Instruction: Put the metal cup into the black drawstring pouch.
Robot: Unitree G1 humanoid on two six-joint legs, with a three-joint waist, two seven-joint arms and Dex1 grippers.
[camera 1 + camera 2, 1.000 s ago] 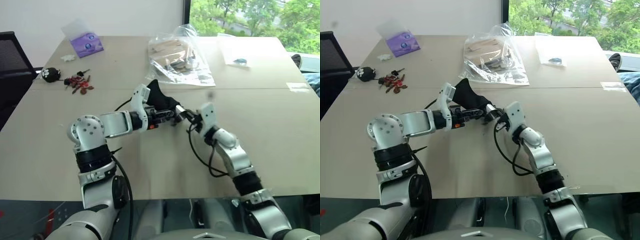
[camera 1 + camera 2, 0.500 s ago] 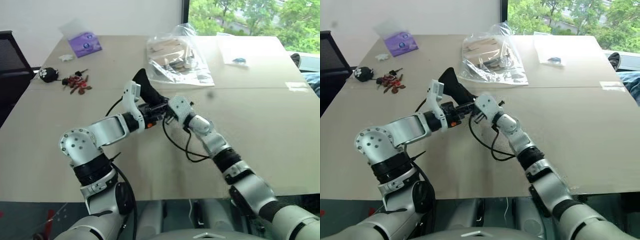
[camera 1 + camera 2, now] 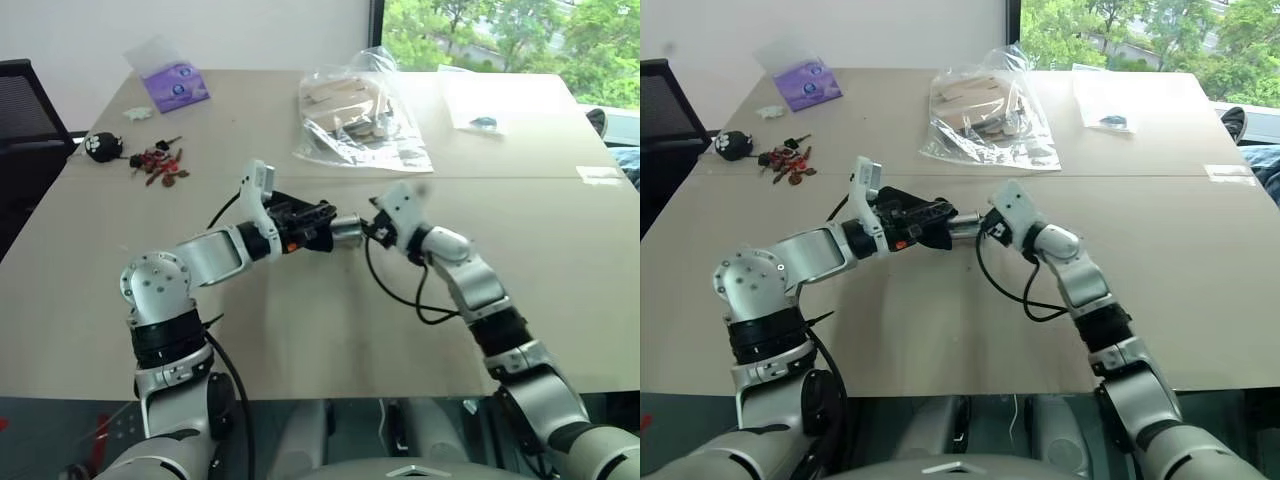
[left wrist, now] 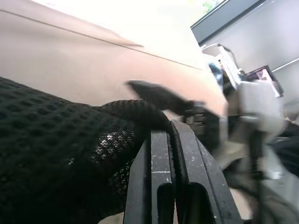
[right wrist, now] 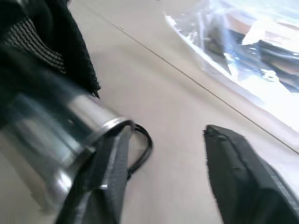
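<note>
Right now my left claw (image 4: 174, 140) is pinched flat on the rim of the small black mesh-cloth drawstring pouch (image 3: 908, 218), holding its mouth up off the beige table (image 3: 1200, 290) and turned toward my other arm, which I judge is what keeps the opening reachable. My right claw (image 5: 163, 163) has its black fingers spread wide, one finger (image 5: 110, 172) lying against the small shiny steel cup (image 5: 56, 140) and the other well apart from it, so I read it as letting go, not gripping. The cup lies level, its far end already inside the pouch mouth and its rim end sticking out toward the right claw. Beyond the pouch sits a crinkled clear plastic bag of pale wooden pieces (image 3: 360, 115). I can read no writing or brand on anything.
</note>
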